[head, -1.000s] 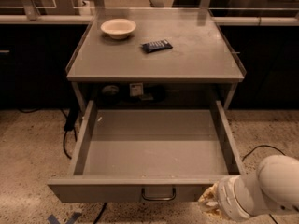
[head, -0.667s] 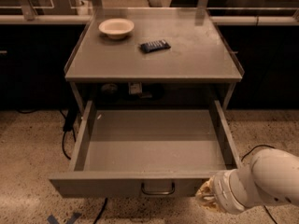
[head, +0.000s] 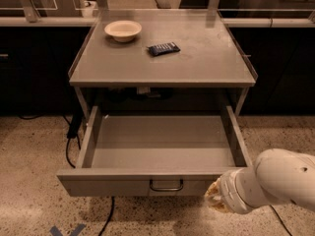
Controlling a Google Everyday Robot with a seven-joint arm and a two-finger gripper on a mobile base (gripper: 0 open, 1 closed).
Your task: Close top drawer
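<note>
Grey top drawer (head: 108,185) open; tool (head: 215,201) near its front panel.

One arm (head: 284,175) in view: white, bulky, rounded casing. It enters from the right edge in the lower right of the view and runs leftward, tilting slightly down. The casing steps down to a narrower white wrist collar (head: 236,194). Gripper (head: 214,197) sits at the arm's left end, right of centre and near the bottom of the view, pointing left. It shows as a small tan, bumpy shape, largely hidden behind the wrist collar.
</note>
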